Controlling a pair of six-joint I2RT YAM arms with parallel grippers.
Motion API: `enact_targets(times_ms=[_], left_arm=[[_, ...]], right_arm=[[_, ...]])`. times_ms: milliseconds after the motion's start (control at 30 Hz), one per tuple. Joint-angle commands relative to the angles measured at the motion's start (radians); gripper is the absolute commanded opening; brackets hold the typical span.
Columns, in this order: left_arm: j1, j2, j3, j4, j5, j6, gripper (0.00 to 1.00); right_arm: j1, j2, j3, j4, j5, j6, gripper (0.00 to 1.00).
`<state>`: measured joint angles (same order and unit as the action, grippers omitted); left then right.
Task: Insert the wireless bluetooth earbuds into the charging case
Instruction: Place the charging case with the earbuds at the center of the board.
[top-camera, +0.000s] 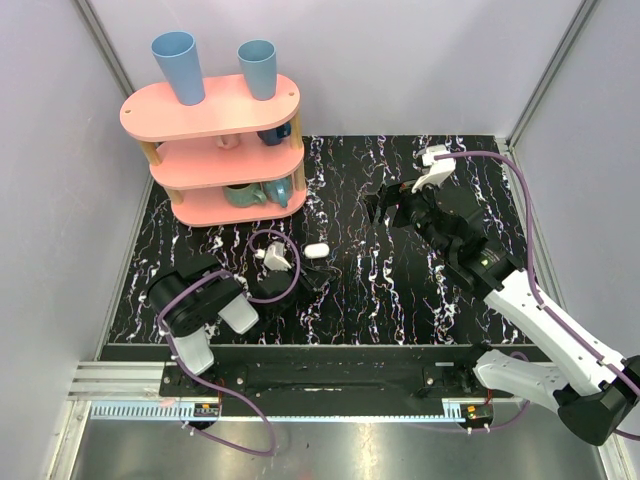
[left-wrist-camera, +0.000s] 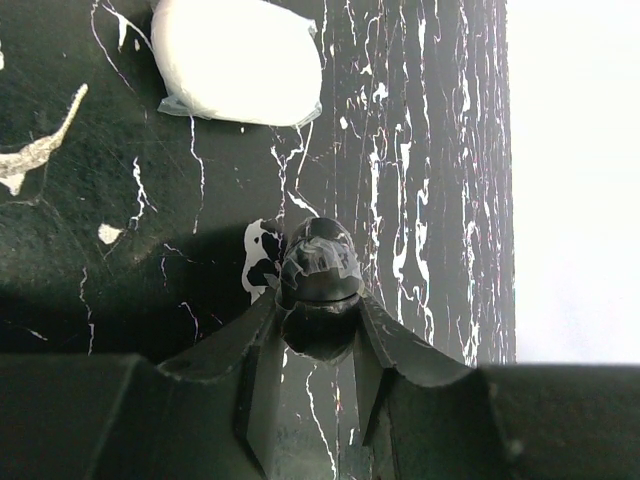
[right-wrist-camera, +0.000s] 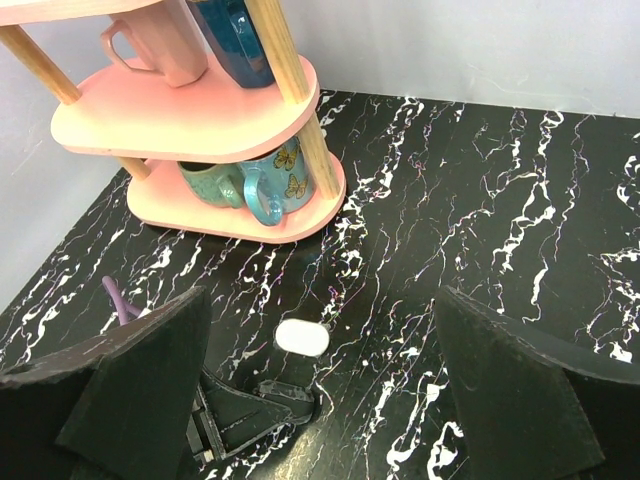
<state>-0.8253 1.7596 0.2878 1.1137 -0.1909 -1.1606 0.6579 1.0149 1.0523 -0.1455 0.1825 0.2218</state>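
The charging case (top-camera: 316, 250) (white, glossy, pebble-shaped) lies flat on the tabletop (top-camera: 400, 290).

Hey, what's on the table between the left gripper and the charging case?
Only bare marbled tabletop; the left wrist view shows the charging case ahead of the left gripper, apart from it.

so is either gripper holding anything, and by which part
The left gripper looks pinched on a small dark glossy piece, at the fingertips; whether it is an earbud cannot be told. The right gripper is open, holding nothing.

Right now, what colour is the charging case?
The charging case is white; clearest in left wrist.
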Motion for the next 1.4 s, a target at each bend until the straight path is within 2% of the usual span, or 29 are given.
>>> enact_targets(times_ms=[0, 400, 433, 567, 767, 1033, 1200, 1367], left_arm=[[0.006, 0.021, 0.020, 0.132, -0.016, -0.030, 0.18], [0.008, -0.048, 0.005, 0.011, -0.036, 0.002, 0.34], [0.008, -0.055, 0.007, -0.020, -0.036, 0.010, 0.39], [0.008, -0.098, 0.004, -0.069, -0.042, 0.027, 0.47], [0.008, -0.153, 0.005, -0.150, -0.054, 0.062, 0.52], [0.008, -0.248, -0.036, -0.250, -0.074, 0.094, 0.53], [0.003, -0.394, -0.044, -0.420, -0.103, 0.159, 0.55], [0.002, -0.647, -0.029, -0.650, -0.214, 0.278, 0.59]], right_arm=[[-0.009, -0.001, 0.002, 0.046, 0.006, -0.006, 1.00], [-0.015, 0.002, 0.005, 0.047, -0.002, -0.004, 1.00], [-0.017, -0.001, 0.005, 0.047, -0.002, -0.006, 1.00], [-0.017, -0.001, 0.006, 0.047, -0.002, -0.006, 1.00], [-0.018, 0.001, 0.005, 0.049, -0.006, -0.001, 1.00], [-0.021, -0.009, -0.003, 0.052, 0.000, -0.001, 1.00], [-0.021, -0.006, -0.002, 0.052, 0.000, -0.004, 1.00], [-0.024, 0.001, -0.003, 0.052, 0.002, -0.006, 1.00]])
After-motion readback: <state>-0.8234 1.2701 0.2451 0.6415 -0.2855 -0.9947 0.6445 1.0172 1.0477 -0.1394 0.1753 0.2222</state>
